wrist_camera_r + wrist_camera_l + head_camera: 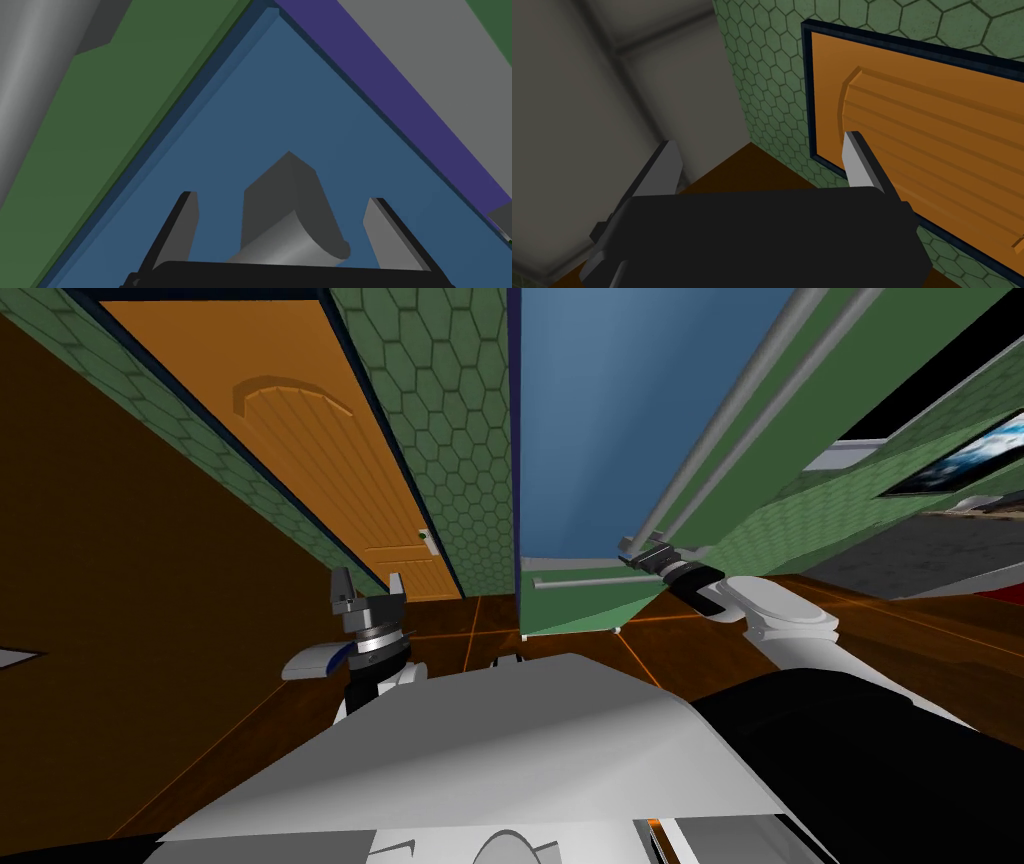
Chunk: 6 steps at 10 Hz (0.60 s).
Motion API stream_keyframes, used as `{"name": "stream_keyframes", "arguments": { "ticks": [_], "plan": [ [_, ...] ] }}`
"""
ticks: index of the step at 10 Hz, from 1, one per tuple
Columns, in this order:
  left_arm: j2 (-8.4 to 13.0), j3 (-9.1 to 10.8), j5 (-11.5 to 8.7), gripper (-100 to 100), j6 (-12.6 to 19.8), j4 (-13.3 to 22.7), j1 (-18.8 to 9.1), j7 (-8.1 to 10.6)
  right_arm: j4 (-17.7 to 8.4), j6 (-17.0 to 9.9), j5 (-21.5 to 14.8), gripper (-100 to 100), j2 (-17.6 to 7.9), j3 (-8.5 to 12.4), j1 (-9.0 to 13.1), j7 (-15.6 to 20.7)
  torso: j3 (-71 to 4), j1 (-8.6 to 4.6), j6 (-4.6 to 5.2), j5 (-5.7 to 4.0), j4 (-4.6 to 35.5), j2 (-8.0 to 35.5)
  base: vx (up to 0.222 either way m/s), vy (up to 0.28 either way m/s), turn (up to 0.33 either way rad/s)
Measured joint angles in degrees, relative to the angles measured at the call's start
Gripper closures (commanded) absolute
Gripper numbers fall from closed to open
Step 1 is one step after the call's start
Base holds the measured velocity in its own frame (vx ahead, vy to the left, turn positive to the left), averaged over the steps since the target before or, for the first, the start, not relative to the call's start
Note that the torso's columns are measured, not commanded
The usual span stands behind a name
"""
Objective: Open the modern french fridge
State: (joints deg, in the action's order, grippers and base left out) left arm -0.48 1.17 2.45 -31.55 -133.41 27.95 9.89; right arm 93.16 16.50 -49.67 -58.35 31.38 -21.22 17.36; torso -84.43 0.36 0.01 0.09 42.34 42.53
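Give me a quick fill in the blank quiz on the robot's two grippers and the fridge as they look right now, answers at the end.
1. The right gripper has its jaws ____, with the grey handle end between them.
2. That handle end is mounted on a ____ fridge panel.
3. The left gripper points toward an ____ door.
4. The wall beside that door is green with a ____ pattern.
Missing words: open; blue; orange; hexagon.

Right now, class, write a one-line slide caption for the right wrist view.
Right gripper, fingers open, straddles a grey handle end on the blue fridge door.
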Motion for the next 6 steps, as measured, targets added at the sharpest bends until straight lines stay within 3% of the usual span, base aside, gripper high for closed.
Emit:
{"name": "stream_keyframes", "arguments": {
  "ticks": [1, 3, 6],
  "plan": [
    [-0.01, -0.01, 0.0, 0, 0.0, 0.0, -0.01, 0.0, 0.0, 0.01, -0.01, 100, 0.0, -0.01, 0.01, 0.02, 0.09, 0.08, 0.0, 0.06, 0.05, 0.11, 0.007, -0.005, 0.01],
    [-0.02, -0.02, 0.0, 0, 0.0, 0.0, 0.0, 0.0, -1.26, -0.09, -0.1, 100, 0.05, -0.46, 0.23, 0.21, 0.04, 0.22, 0.3, 0.25, 0.21, 0.09, 0.014, 0.198, -0.12],
    [-0.03, -0.03, 0.0, 0, 0.0, 0.0, -0.02, 0.0, -2.78, -1.65, 0.04, 100, -0.12, 0.87, -0.96, 0.07, 0.17, 0.1, 0.03, 0.22, 0.21, 0.29, -0.054, 0.215, -0.107]
  ]
}}
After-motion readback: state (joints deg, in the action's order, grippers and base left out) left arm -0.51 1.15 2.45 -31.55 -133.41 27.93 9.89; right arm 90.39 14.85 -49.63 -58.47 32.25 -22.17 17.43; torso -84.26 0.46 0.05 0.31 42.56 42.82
